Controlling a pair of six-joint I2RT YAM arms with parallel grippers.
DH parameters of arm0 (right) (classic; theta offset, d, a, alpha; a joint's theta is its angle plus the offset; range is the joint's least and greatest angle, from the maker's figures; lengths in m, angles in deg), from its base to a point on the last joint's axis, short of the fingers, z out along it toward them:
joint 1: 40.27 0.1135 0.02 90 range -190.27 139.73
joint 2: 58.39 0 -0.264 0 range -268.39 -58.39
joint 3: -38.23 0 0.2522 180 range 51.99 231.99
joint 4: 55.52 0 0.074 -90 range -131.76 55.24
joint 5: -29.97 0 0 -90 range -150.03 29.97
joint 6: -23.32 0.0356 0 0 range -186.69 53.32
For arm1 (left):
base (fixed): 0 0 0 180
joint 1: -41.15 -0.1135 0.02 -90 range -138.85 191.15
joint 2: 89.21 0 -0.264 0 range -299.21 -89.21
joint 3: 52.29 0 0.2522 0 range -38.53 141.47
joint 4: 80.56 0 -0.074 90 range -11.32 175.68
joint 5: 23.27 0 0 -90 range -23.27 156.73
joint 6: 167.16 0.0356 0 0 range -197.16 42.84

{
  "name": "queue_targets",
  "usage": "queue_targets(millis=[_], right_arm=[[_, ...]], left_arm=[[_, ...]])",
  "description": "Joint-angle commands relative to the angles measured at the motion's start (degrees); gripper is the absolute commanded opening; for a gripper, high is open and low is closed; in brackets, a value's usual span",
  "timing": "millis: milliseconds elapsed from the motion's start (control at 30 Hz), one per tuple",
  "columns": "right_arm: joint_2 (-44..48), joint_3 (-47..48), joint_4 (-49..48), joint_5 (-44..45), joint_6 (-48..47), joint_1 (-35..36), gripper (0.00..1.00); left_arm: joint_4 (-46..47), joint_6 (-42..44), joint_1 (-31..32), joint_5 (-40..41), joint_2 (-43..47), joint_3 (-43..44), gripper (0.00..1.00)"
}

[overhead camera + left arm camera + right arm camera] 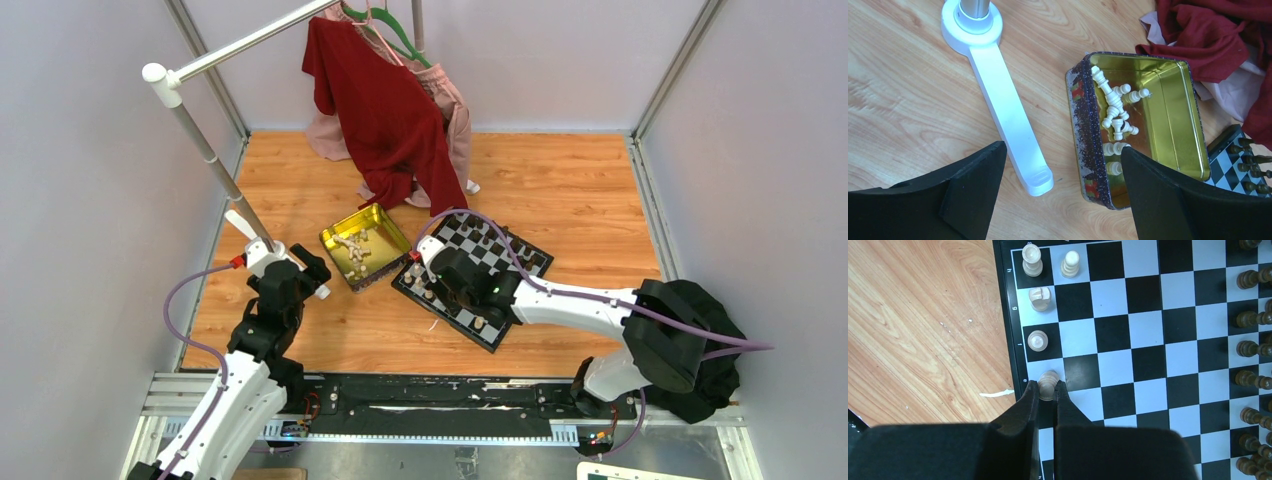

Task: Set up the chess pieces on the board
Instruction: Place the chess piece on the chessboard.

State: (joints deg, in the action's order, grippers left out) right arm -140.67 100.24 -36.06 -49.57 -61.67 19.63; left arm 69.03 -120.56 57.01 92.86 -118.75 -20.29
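**Top view:** right gripper [432,262] low over board [455,312], at middle of edge row. Held piece too small for us here; perhaps it touches square, we cannot say. Left gripper [305,272] well apart, beside tin.

**Left wrist:** left claw wide open, holding nothing, above tin wall. Loose light pieces [1115,107] heaped inside. Risk: we pinch two together, or finger strikes wall.

**Right wrist:** right claw closed on light piece [1048,384], on edge square just beside border. Risk: piece tips at release if not seated flat; opening fingers may brush neighbour piece [1037,340].
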Motion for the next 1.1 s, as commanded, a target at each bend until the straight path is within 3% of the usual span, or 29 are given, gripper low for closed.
queue_targets(millis=[0,467,567,800,1067], right_arm=[[-1.13,-0.10,-1.68,-0.99,0.90,0.61,0.00],[-1.86,-0.76,-2.67,-1.46,1.57,0.56,0.01],[-1.50,-1.17,-2.70,-0.91,1.81,0.62,0.06],[-1.22,-1.32,-2.28,-0.59,1.93,0.57,0.34],[0.67,-0.68,-1.12,0.31,1.20,0.62,0.40]], left_arm=[[2.02,0.42,0.14,0.19,-0.21,0.32,0.90],[1.96,0.50,0.14,0.17,-0.18,0.17,0.90],[2.05,0.50,0.14,0.03,-0.26,0.13,0.90],[2.22,0.51,0.14,-0.36,-0.74,0.22,0.90],[2.40,0.42,0.14,-0.44,-0.72,0.23,0.90]])
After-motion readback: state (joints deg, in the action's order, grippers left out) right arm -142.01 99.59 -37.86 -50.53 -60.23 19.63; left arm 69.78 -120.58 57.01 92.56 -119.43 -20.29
